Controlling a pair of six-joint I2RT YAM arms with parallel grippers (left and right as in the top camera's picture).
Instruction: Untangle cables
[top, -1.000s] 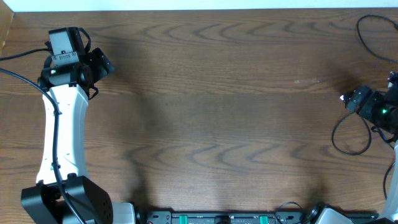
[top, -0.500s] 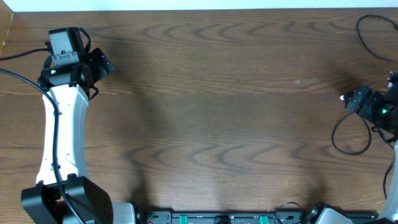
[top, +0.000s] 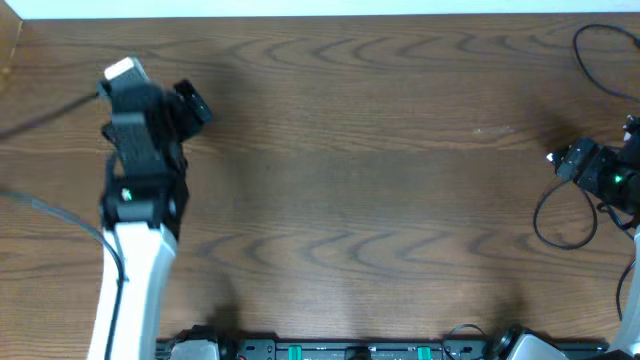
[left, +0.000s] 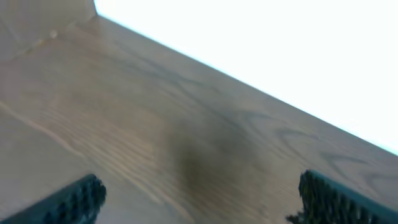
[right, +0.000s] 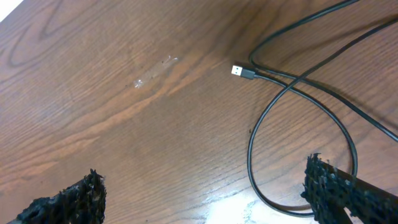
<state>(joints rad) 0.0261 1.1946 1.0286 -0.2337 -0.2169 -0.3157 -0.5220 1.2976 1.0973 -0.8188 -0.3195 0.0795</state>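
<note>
On the wooden surface (top: 350, 200), the cables (right: 296, 81) loop just ahead of your right claw (right: 202, 174), toward its right side, while your left claw (left: 202, 183) is well apart; both gape wide, holding nothing.

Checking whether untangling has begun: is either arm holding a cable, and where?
Nothing is held: both arms' jaws stand open, empty; the black cable lies on the table.

A wood-grain table (top: 380, 200) bears a faint pale scuff (top: 492, 130).
</note>
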